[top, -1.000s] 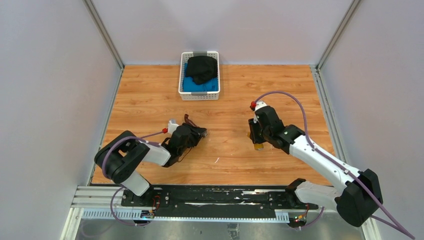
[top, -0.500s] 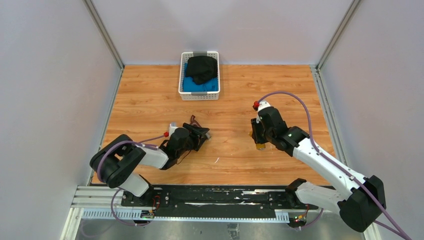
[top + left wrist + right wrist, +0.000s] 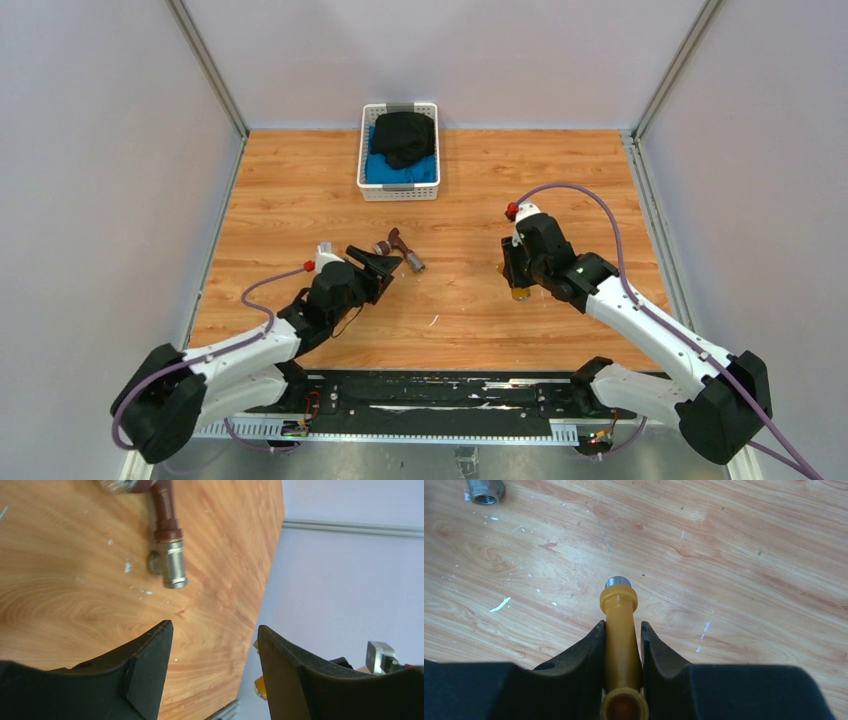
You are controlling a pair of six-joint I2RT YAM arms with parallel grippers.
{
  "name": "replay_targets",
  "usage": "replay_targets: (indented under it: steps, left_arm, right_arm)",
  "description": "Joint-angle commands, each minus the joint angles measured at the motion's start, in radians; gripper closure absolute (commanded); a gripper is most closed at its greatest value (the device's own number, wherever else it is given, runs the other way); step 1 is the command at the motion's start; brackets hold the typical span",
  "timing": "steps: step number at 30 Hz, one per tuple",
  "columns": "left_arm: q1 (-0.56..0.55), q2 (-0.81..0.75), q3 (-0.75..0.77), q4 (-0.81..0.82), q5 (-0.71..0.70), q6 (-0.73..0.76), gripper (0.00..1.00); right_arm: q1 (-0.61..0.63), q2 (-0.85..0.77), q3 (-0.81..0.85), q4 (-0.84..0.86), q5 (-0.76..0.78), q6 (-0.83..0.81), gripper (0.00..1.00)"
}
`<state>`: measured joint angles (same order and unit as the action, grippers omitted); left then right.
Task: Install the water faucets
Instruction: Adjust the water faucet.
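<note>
The dark reddish-brown faucet lies on the wooden table just beyond my left gripper. In the left wrist view the faucet lies ahead of the open, empty left gripper, its silvery end nearest the fingers and its top cut off by the frame edge. My right gripper is shut on the brass-yellow faucet right of centre. In the right wrist view that faucet sticks out between the fingers of the right gripper, its threaded tip just above the wood.
A white basket with black and blue cloth stands at the back centre. The reddish-brown faucet's grey threaded end shows at the top left of the right wrist view. Grey walls enclose the table on three sides.
My left gripper has drawn back to the left, away from the reddish-brown faucet, which now lies uncovered on the table. The right gripper shifted slightly and then held still with the brass faucet.
</note>
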<state>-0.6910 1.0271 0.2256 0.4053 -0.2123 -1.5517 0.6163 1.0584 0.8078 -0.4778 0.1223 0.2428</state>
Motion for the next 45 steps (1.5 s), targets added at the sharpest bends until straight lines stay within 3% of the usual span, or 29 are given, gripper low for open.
replay_targets:
  steps: [1,4,7,9,12,14,16,19,22,30,35,37,45]
  left_arm:
    - [-0.015,-0.126,0.167,-0.363,-0.096,0.251,0.33]
    - [-0.019,-0.122,0.297,-0.448,-0.033,0.340,0.33]
    - [-0.019,-0.108,0.373,-0.419,0.142,0.434,0.34]
    - [-0.019,-0.127,0.402,-0.369,0.270,0.531,0.35]
    - [-0.019,-0.214,0.421,-0.363,0.369,0.733,0.33]
    - [-0.019,-0.285,0.410,-0.346,0.419,0.832,0.25]
    - [-0.018,-0.333,0.412,-0.329,0.500,0.879,0.21]
    - [-0.018,-0.318,0.443,-0.286,0.682,0.868,0.19]
    - [-0.018,-0.266,0.452,-0.198,0.829,0.816,0.19]
    - [-0.019,-0.231,0.513,-0.194,0.975,0.805,0.21]
    - [-0.022,-0.233,0.528,-0.195,0.984,0.793,0.29]
    - [-0.024,-0.233,0.528,-0.195,0.984,0.790,0.37]
    - [-0.028,-0.211,0.533,-0.195,0.953,0.779,0.46]
  right_arm:
    - [-0.014,-0.019,0.034,-0.006,-0.117,-0.004,1.00]
    - [-0.006,-0.081,0.022,0.115,-0.367,-0.043,1.00]
    - [-0.001,-0.192,-0.044,0.303,-0.604,-0.061,1.00]
    - [-0.003,-0.260,-0.085,0.396,-0.677,-0.036,1.00]
    - [-0.007,-0.278,-0.044,0.367,-0.804,-0.013,1.00]
    - [-0.011,-0.254,-0.006,0.352,-0.916,0.036,1.00]
    - [-0.013,-0.232,0.021,0.365,-1.001,0.083,1.00]
    - [-0.015,-0.215,0.018,0.514,-1.092,0.204,1.00]
    - [-0.015,-0.184,0.019,0.647,-1.141,0.330,1.00]
    - [-0.015,-0.082,0.036,0.849,-1.184,0.587,1.00]
    - [-0.015,-0.068,0.044,0.833,-1.166,0.579,1.00]
    - [-0.015,-0.064,0.044,0.841,-1.163,0.582,1.00]
    - [-0.013,-0.059,0.051,0.840,-1.167,0.576,1.00]
